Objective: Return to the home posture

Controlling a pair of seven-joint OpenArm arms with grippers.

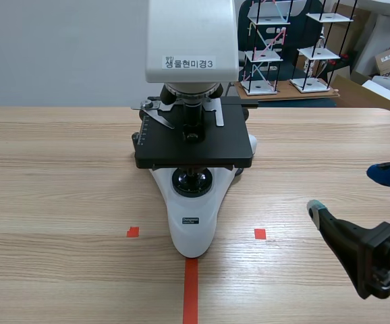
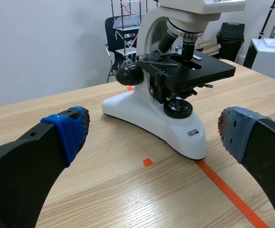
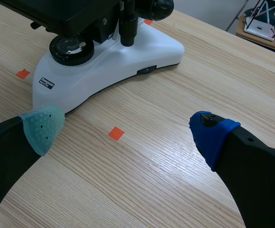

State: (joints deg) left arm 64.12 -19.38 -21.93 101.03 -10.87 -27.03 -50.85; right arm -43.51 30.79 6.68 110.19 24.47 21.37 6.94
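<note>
A white microscope (image 1: 193, 135) with a black stage (image 1: 193, 145) is seen standing in the middle of the wooden table (image 1: 60, 175). In the scene view its narrow base (image 1: 192, 226) is pointed toward 6 o'clock, and the tip is set at the far end of an orange-red tape line (image 1: 190, 290). 1 tape square (image 1: 133, 232) is marked at 9 o'clock of that tip and a second tape square (image 1: 260, 233) at 3 o'clock.

The right tool (image 1: 347, 190) is held low over the table at 4 o'clock from the microscope, well apart from it. It is released, with its 2 fingers spread wide and nothing gripped. In the right wrist view its grey-green pad (image 3: 42, 126) and blue pad (image 3: 213, 135) are seen apart over bare wood. A tape square lies between them, and the microscope base is found at 11 o'clock ahead of the tool.

The left tool (image 2: 154, 130) is shown only in its own wrist view. It is released as well, with its 2 blue pads (image 2: 73, 128) held wide apart and nothing gripped. The microscope is seen ahead of it at 12 to 1 o'clock, side-on, with the tape line running from under the base tip toward the tool's right-hand finger.
</note>
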